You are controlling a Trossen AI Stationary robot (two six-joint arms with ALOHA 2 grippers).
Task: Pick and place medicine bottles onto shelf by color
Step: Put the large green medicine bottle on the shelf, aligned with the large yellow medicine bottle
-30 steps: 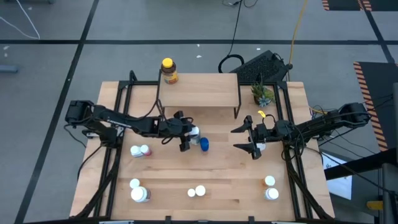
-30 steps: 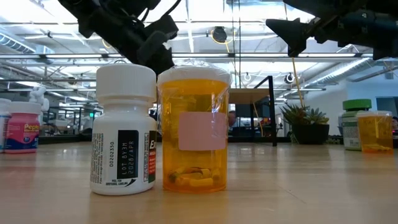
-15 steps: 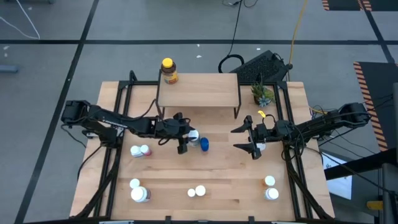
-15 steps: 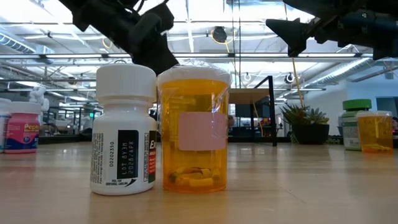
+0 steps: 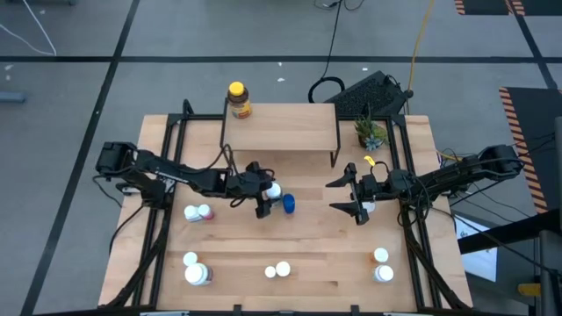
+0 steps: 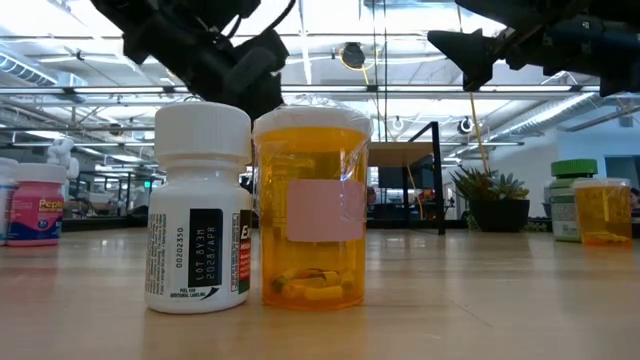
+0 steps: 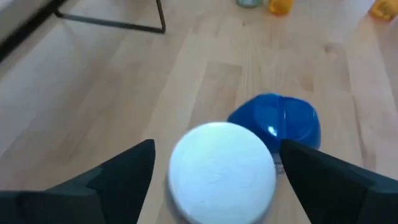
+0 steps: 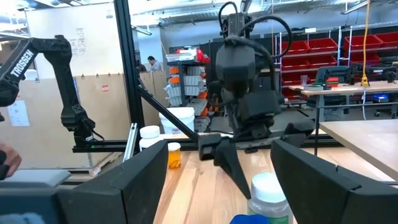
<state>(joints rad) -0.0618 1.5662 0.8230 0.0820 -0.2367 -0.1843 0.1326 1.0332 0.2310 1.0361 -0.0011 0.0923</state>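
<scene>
Pale wood tabletop (image 5: pixel 307 254) underneath; left gripper (image 7: pixel 214 171) spread wide astride round white-capped plastic bottle (image 7: pixel 222 172), untouched, glossy blue-capped bottle (image 7: pixel 277 119) touching behind; right gripper (image 5: pixel 349 195) splayed, empty, midair; raised light-wood shelf (image 5: pixel 281 127) beyond.

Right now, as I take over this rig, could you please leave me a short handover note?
Left gripper: open, fingers either side of a white-capped bottle at table centre, a blue-capped bottle next to it; not gripped yet.
Right gripper: open, raised over the table's right half, holding nothing.
Shelf: only the yellow-capped bottle at its back left corner.
Left to do: bottles in pairs at the left, front left, front centre and front right, plus the two at centre.
</scene>
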